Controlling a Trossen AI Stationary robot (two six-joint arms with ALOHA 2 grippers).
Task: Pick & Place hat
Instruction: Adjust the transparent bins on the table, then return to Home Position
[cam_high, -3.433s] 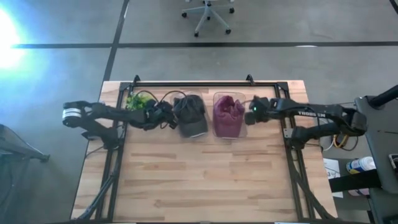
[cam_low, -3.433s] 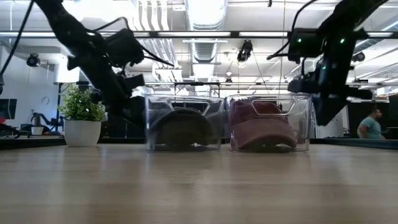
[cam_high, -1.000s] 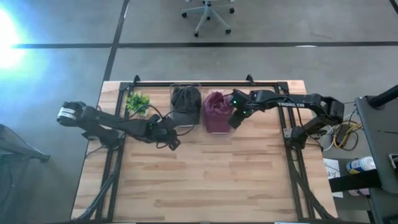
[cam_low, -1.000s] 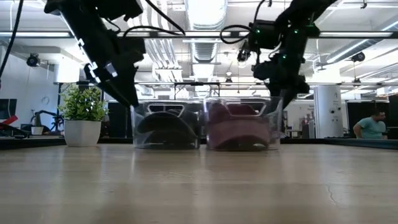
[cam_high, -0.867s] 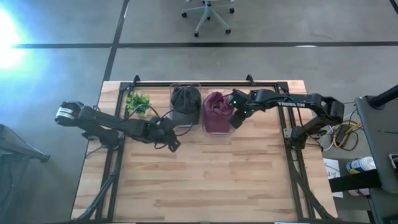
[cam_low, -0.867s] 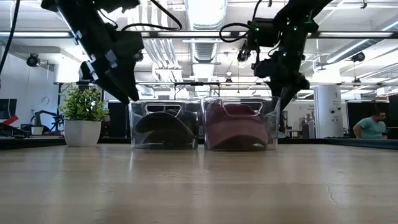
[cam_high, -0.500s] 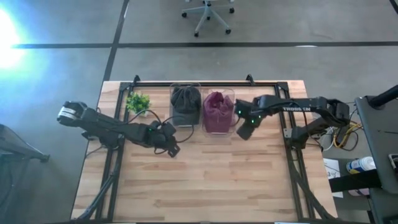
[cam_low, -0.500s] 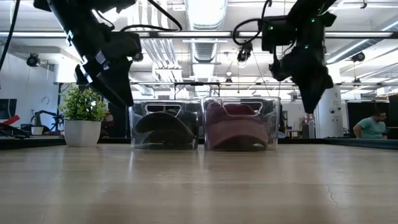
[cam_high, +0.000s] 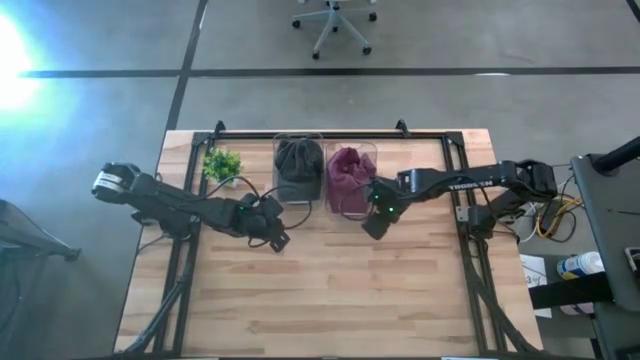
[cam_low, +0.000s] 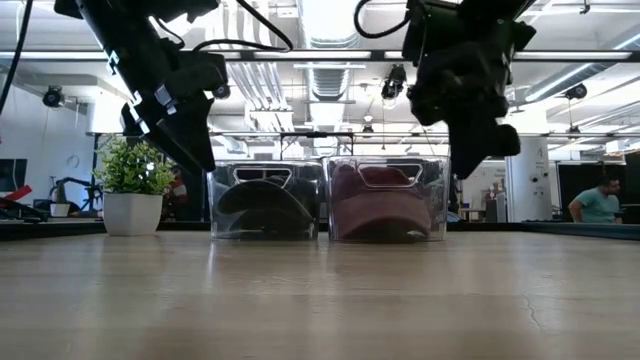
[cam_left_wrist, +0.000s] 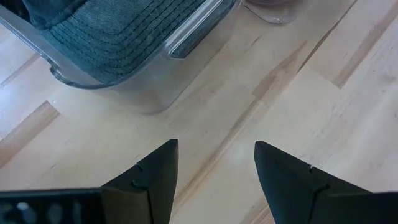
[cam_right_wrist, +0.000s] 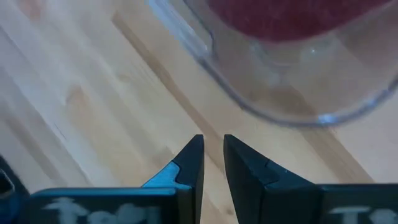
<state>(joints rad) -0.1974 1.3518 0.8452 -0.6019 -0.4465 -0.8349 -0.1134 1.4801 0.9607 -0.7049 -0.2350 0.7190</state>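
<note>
Two clear bins stand side by side at the table's far middle. One holds a dark grey hat (cam_high: 297, 165), the other (cam_high: 350, 205) a maroon hat (cam_high: 348, 172). My left gripper (cam_high: 276, 238) hovers open above bare wood, just near and left of the grey hat's bin (cam_left_wrist: 155, 68). My right gripper (cam_high: 371, 226) hovers on the near side of the maroon hat's bin (cam_right_wrist: 292, 93). Its fingers are all but shut, with only a slit and nothing between them (cam_right_wrist: 212, 143).
A small potted plant (cam_high: 222, 163) stands at the far left, beside the grey hat's bin. A black frame rail (cam_high: 330, 133) runs along the far edge. Bare wood (cam_high: 330, 290) covers the table's near half.
My right gripper has swung away from the right side of the maroon hat's bin toward the table's near edge, then leftward along the bin's near side. It has turned as it went, and its fingers keep the same gap.
</note>
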